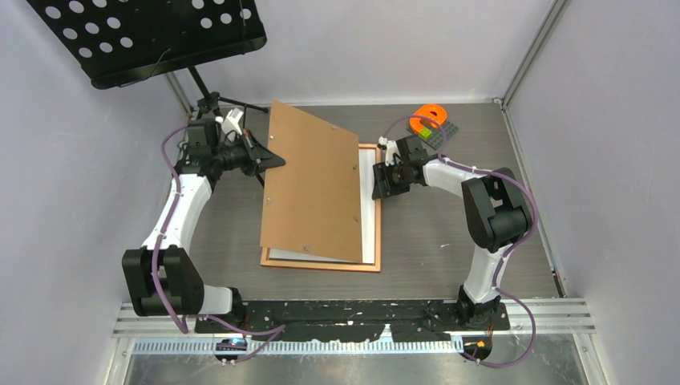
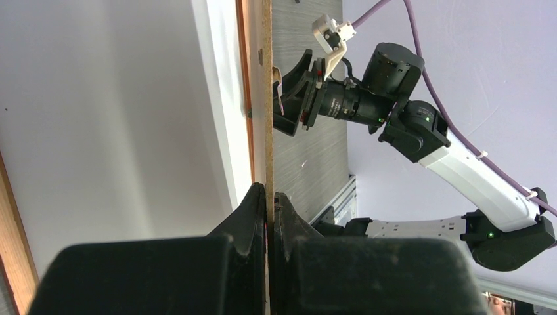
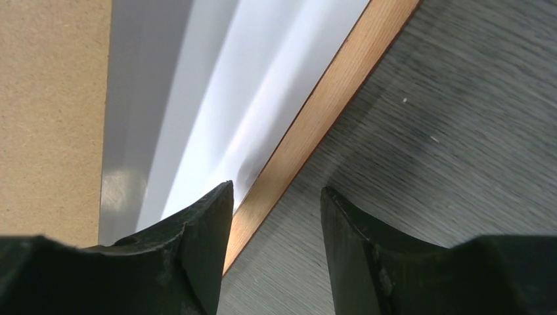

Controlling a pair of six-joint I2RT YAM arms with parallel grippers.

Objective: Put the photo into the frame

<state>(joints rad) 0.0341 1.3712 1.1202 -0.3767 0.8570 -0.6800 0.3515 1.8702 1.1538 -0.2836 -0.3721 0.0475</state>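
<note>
The frame (image 1: 321, 265), with a thin orange-brown border, lies flat on the table. Inside it lies the photo (image 1: 369, 228), white back up; its picture side is hidden. A plain brown backing board (image 1: 313, 184) slants over most of both. My left gripper (image 1: 271, 157) is shut on the board's far-left edge, and the left wrist view shows both fingers (image 2: 253, 210) pinching the thin edge (image 2: 265, 98). My right gripper (image 1: 382, 181) stands open over the frame's right border (image 3: 328, 98). One of its fingers (image 3: 197, 249) is above the photo's edge (image 3: 263, 85) and the other above bare table. The border is between them.
A black perforated music stand (image 1: 144, 36) hangs over the far left corner. An orange ring (image 1: 429, 119) rests on a dark block (image 1: 443, 135) at the far right. Pale walls close in on three sides. A metal rail (image 1: 361, 321) runs along the near edge.
</note>
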